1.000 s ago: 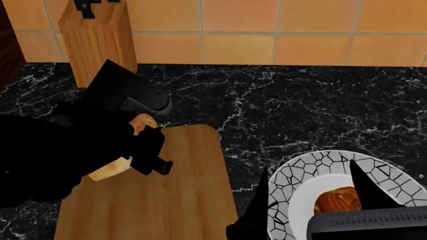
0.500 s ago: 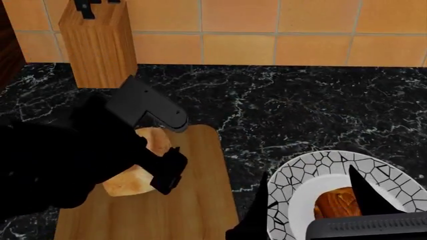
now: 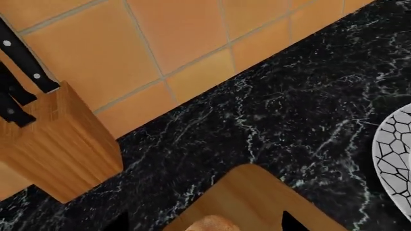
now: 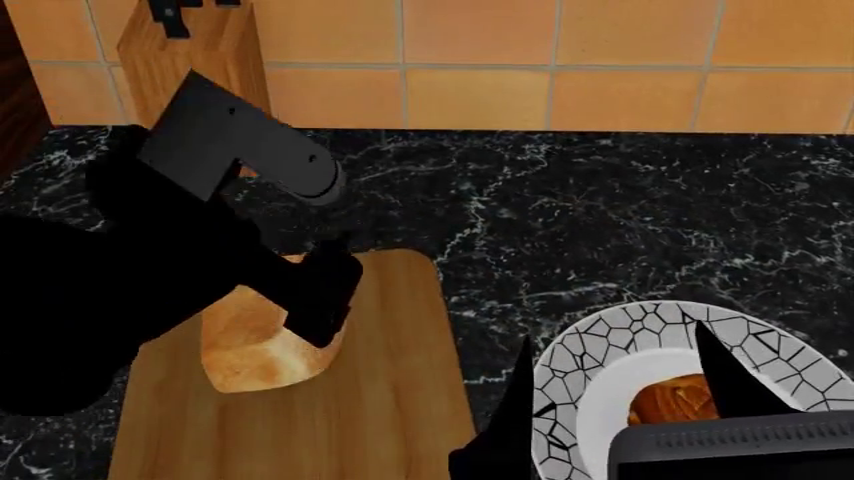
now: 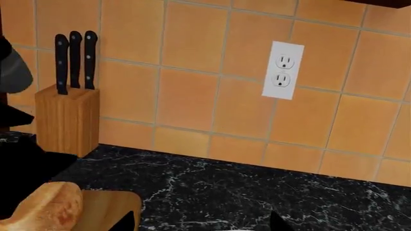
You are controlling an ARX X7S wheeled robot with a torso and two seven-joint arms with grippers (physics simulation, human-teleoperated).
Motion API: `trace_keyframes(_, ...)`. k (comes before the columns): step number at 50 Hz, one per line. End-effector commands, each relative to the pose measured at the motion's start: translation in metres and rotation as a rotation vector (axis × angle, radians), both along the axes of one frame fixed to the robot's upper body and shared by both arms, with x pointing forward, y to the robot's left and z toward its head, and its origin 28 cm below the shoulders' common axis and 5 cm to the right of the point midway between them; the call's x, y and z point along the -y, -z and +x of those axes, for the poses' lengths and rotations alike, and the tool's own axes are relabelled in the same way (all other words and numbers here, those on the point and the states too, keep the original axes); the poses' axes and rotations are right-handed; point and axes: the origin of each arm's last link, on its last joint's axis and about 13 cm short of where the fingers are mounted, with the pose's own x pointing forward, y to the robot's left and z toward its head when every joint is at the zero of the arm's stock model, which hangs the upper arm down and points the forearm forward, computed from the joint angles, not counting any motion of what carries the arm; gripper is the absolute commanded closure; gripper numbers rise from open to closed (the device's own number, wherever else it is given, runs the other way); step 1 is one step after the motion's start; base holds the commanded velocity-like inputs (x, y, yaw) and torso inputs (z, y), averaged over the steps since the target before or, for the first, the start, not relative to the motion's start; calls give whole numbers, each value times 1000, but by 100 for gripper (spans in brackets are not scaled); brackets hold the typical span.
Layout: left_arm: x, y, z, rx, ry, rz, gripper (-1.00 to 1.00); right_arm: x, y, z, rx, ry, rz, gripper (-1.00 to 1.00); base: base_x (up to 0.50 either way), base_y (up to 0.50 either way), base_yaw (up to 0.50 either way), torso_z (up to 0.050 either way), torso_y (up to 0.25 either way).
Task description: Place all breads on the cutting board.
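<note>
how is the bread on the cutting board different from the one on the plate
The loaf chunk is pale golden and blocky; the roll is darker, glossy brown. The loaf chunk rests on the cutting board beside the left gripper; the roll sits on the patterned plate, off the board. The loaf chunk looks bigger, though the roll is half hidden.

The left arm (image 4: 134, 290) covers the far side of the loaf (image 4: 254, 345) and a corner of the cutting board (image 4: 387, 400), so I can't tell how the left gripper (image 4: 320, 290) stands on the bread. The roll (image 4: 667, 400) on the plate (image 4: 601, 350) shows only as a brown patch between the right gripper's (image 4: 614, 400) dark parts, and the picture's lower edge cuts off plate and gripper alike. The knife block (image 4: 200, 50) is clipped at the top.
</note>
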Motion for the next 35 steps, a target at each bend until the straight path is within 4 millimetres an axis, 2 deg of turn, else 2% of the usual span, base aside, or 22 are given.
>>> trace_keyframes(1,-2,-26,-38,80,22,-90,-100,1,-1,3,-6,-5,-4,-100,0,0,0,0,0)
trace_keyframes(6,-11,-26,-56,101,-32,-161,-100,1,-4,6,-11,-7,-13,-100,0,0,0,0,0)
trace_keyframes(16,-31,-20,-76,123,-139,-261,-100,2,-6,11,-44,-16,7,-100,0,0,0,0,0)
trace_keyframes(22,-42,-10,-90,144,-204,-284,-100,3,-4,15,-61,-7,-10,-100,0,0,0,0,0)
trace_keyframes(31,-52,7,-95,136,-244,-296,-100,10,-11,25,-116,0,-35,-100,0,0,0,0,0)
trace_keyframes(32,-53,7,-96,141,-249,-296,-100,12,-15,26,-162,-43,13,-100,0,0,0,0,0)
trace_keyframes(35,-55,8,-99,152,-260,-290,-100,19,-25,32,-174,-26,-39,-100,0,0,0,0,0)
